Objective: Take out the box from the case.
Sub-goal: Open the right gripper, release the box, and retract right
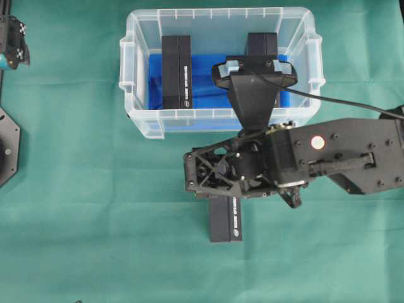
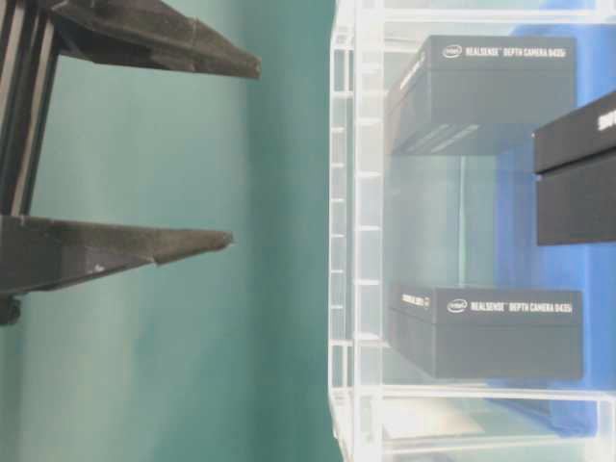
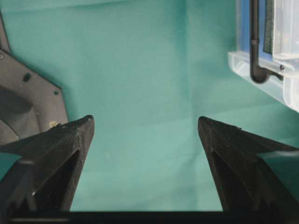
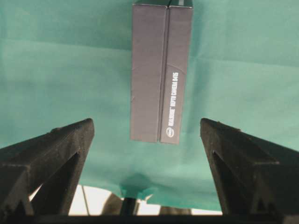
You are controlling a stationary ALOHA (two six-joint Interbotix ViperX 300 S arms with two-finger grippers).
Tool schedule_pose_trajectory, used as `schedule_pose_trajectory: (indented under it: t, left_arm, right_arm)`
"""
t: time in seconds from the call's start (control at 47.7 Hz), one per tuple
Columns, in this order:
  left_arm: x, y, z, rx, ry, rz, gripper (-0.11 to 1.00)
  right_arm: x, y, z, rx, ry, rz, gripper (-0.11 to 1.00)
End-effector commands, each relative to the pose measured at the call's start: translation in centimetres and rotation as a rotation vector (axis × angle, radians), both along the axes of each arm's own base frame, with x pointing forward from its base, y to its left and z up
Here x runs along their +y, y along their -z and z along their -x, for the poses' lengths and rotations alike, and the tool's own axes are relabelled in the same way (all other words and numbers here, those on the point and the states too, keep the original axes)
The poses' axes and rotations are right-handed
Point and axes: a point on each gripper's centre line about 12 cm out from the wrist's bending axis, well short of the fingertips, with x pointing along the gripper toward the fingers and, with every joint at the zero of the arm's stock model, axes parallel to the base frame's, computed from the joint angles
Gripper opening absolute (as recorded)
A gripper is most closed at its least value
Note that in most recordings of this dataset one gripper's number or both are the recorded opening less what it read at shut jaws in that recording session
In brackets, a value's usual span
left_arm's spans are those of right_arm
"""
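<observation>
From above we see the case [image 1: 136,76], a clear bin with a blue floor, on the green cloth [image 1: 76,208]. Two dark boxes remain inside it: the left box [image 1: 176,71] in full view, the right box [image 1: 262,44] largely hidden by the camera mount on the right arm [image 1: 341,154]. A third box [image 1: 225,218] lies flat on the cloth outside the case, below its near wall; its upper end is covered by the arm. The right gripper [image 4: 147,128] hangs above this box with jaws spread wide and nothing between them — the wrist view shows the box apart from both fingers. The left gripper [image 3: 145,126], barely visible at the overhead view's left edge, is likewise wide and empty over bare cloth, with a corner of the case in its view.
</observation>
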Motion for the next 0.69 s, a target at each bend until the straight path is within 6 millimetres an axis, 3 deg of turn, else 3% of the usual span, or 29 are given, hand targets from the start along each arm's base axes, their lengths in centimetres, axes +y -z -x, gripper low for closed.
schedule_pose_trajectory:
  t: [0.0, 0.377, 0.67]
  left_arm:
    - [0.1, -0.9, 0.0, -0.026, -0.001, -0.012, 0.92]
    - [0.1, -0.9, 0.0, -0.026, -0.003, -0.008, 0.92]
    - [-0.2, -0.8, 0.0, -0.032, -0.020, 0.013, 0.92]
  right_arm:
    - [-0.1, -2.3, 0.7, -0.056, -0.005, -0.006, 0.91]
    - [0.0, -2.4, 1.6, -0.019, -0.067, 0.014, 0.91]
    - [-0.1, -2.0, 6.5, 0.050, -0.087, 0.027, 0.91]
